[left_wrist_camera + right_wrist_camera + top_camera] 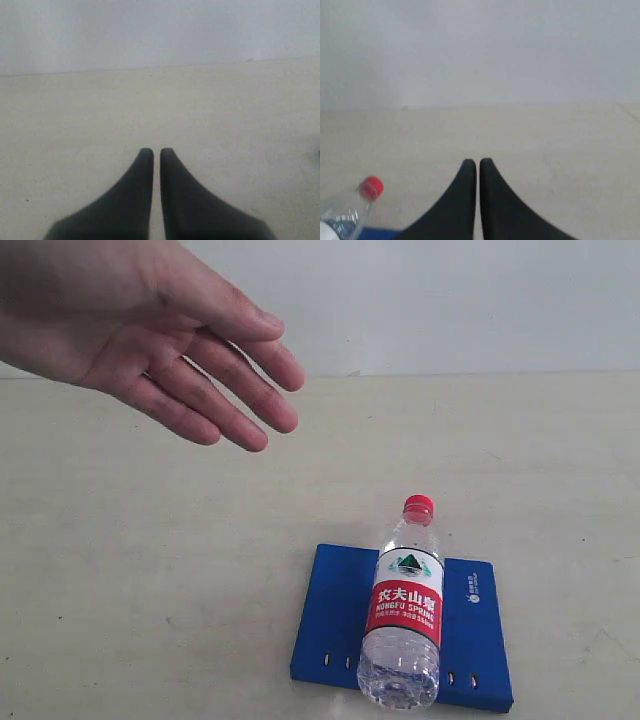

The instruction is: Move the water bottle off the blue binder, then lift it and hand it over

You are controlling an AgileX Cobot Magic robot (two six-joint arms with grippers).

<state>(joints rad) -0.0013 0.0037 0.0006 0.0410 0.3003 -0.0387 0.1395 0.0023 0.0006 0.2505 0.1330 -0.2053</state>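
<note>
Awaiting removal: Nongfu Spring water bottle lying on the blue binder.
Left gripper and right gripper are sitting pressed together, empty; grasping is requiring one spread first.

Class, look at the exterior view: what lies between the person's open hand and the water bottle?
Nothing but bare table: the person's hand hangs at the upper left, the water bottle rests on the blue binder; the exterior view shows it.

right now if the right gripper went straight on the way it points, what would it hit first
Nothing close, it seems. The shut right gripper points over bare table toward the wall. The bottle sits off to the side of that line, though depth is hard to judge.
</note>
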